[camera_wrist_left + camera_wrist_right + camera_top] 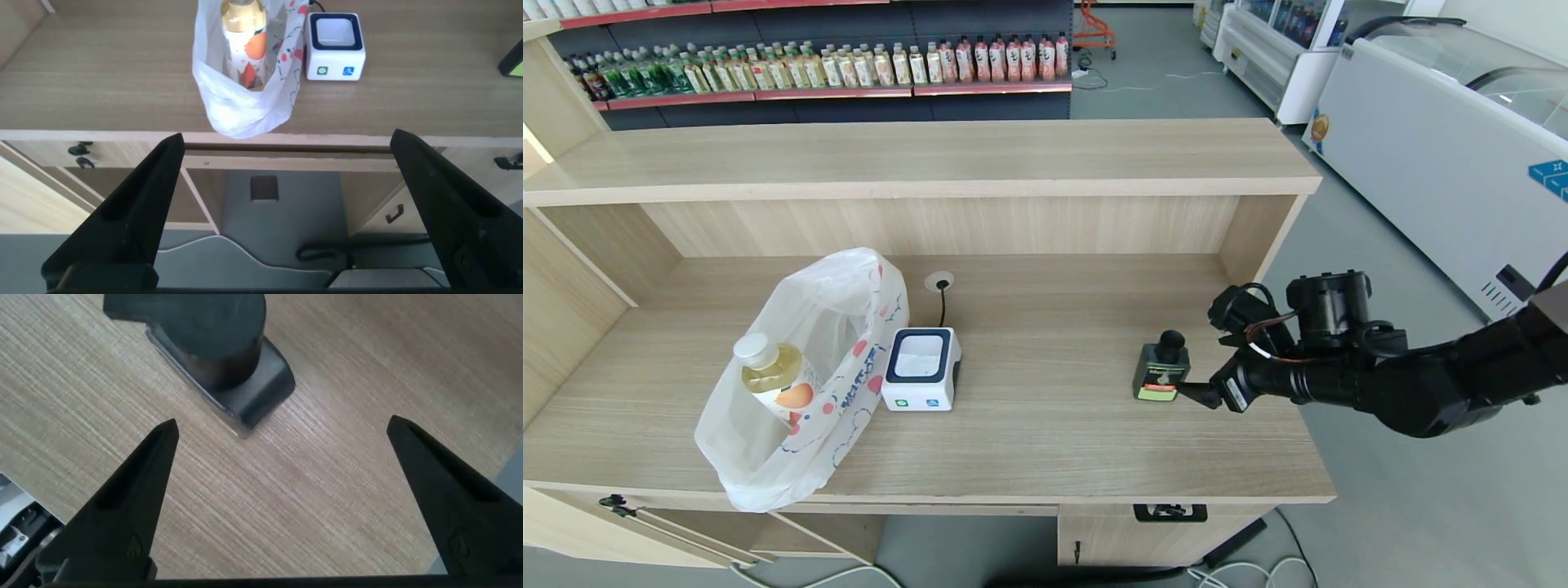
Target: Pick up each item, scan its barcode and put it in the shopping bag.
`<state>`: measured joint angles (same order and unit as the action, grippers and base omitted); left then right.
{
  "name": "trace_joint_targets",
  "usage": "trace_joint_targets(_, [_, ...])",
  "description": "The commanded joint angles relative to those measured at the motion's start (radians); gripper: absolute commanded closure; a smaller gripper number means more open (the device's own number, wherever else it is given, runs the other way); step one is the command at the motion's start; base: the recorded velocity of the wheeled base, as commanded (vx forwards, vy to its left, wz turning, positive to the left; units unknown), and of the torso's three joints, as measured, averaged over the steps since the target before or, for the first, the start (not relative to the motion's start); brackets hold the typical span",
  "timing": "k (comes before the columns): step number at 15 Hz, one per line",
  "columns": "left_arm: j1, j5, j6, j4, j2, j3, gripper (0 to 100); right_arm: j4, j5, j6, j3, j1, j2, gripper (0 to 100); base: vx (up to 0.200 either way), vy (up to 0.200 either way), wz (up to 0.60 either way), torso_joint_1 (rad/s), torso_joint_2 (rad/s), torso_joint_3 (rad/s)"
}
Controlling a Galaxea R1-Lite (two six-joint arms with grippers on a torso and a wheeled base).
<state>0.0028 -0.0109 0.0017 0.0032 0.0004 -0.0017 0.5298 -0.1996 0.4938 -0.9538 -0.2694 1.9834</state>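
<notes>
Dark glass or plastic, with a round black cap and a green and red label: that was the little bottle (1161, 371) the next move was about. It stood upright on the wooden counter (1054, 441), so its long side ran up and down. With 12 o'clock pointing away from the robot, the bottle was at about 9 o'clock from the right gripper (279, 437), just beside it. The fingers were spread wide and held nothing. The bottle sat in front of the gap, not yet inside it. I could not tell if one fingertip touched its foot.

The right arm was much nearer to it. The left gripper (288, 139) hung low in front of the counter edge, wide open too and holding nothing, with the shopping bag (768, 465) at its 12 o'clock.

The white scanner (920, 369) was at 9 o'clock from the little bottle, well apart from it. The bag lay just past the scanner, again at 9 o'clock, with its mouth open and a drink bottle (768, 371) inside. I think the grab should come from the side, around the body, and softly, since a small upright bottle could tip.

Behind the counter were shelves of drinks (849, 65) at 12 o'clock and white freezers (1421, 147) at 2 o'clock.
</notes>
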Motion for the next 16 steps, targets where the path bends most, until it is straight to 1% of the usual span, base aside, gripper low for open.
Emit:
trace_joint_targets(1, [0.0,0.0,0.0,0.0,0.0,0.0,0,0.01,-0.003,-0.001,-0.091,-0.036,0.101,0,0.0,0.0,0.0,0.0,0.0,0.0])
trace_joint_targets(2, [0.0,0.0,0.0,0.0,0.0,0.0,0,0.012,-0.001,-0.001,-0.109,-0.041,0.117,0,0.0,0.0,0.0,0.0,0.0,0.0])
trace_joint_targets(4, [0.0,0.0,0.0,0.0,0.0,0.0,0,0.012,-0.003,-0.004,-0.189,-0.068,0.189,0,0.0,0.0,0.0,0.0,0.0,0.0])
trace_joint_targets(7, [0.0,0.0,0.0,0.0,0.0,0.0,0,0.027,-0.017,-0.004,-0.21,-0.083,0.235,0,0.0,0.0,0.0,0.0,0.0,0.0])
trace_joint_targets(8, [0.0,0.0,0.0,0.0,0.0,0.0,0,0.029,-0.018,-0.004,-0.21,-0.085,0.238,100,0.0,0.0,0.0,0.0,0.0,0.0])
trace_joint_targets(11, [0.0,0.0,0.0,0.0,0.0,0.0,0,0.036,-0.015,-0.055,-0.204,-0.1,0.222,100,0.0,0.0,0.0,0.0,0.0,0.0])
trace_joint_targets(14, [0.0,0.0,0.0,0.0,0.0,0.0,0,0.045,-0.015,-0.066,-0.148,-0.077,0.153,100,0.0,0.0,0.0,0.0,0.0,0.0])
trace_joint_targets(16, [0.0,0.0,0.0,0.0,0.0,0.0,0,0.047,-0.014,-0.083,-0.137,-0.076,0.103,100,0.0,0.0,0.0,0.0,0.0,0.0])
